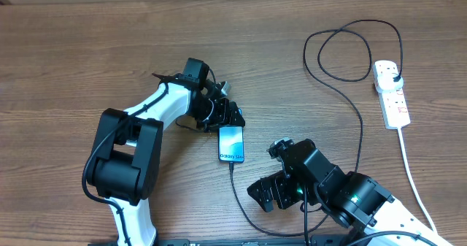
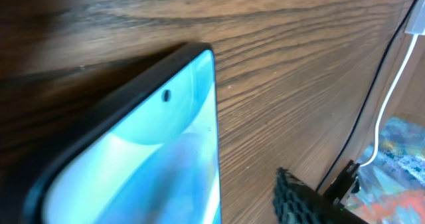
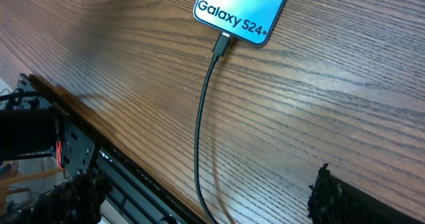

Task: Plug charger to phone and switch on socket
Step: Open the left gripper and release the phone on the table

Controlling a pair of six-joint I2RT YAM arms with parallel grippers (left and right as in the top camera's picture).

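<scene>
1. The right gripper (image 3: pixel 202 194) has its jaws wide open. In the right wrist view one black finger (image 3: pixel 80 191) stands at the lower left and the other at the lower right, and nothing is held between them. Only the cable on the tabletop (image 1: pixel 73 56) passes under the gap.
2. In the overhead view the right gripper hovers near the phone (image 1: pixel 232 144), below and to the right of its end marked "Galaxy S24+".
3. The left gripper (image 1: pixel 228 116) is at the opposite end of the phone, very close to it. The left wrist view shows only one finger (image 2: pixel 299 197), which is apart from the phone's edge. These jaws are partly open.
4. The phone lies flat on the tabletop with its teal and white screen up, between the two grippers.
5. The charger (image 1: pixel 362 140) is plugged into the phone: its small connector (image 3: pixel 222 46) sits in the port at the marked end. From there the thin black cable runs away from the phone, curves right, and makes a loop.
6. The white plug (image 1: pixel 395 76) sits in the socket (image 1: pixel 392 94), well apart from the phone on its right side. The plug is in the outlet at the end away from the thick white cord (image 1: pixel 412 173).
</scene>
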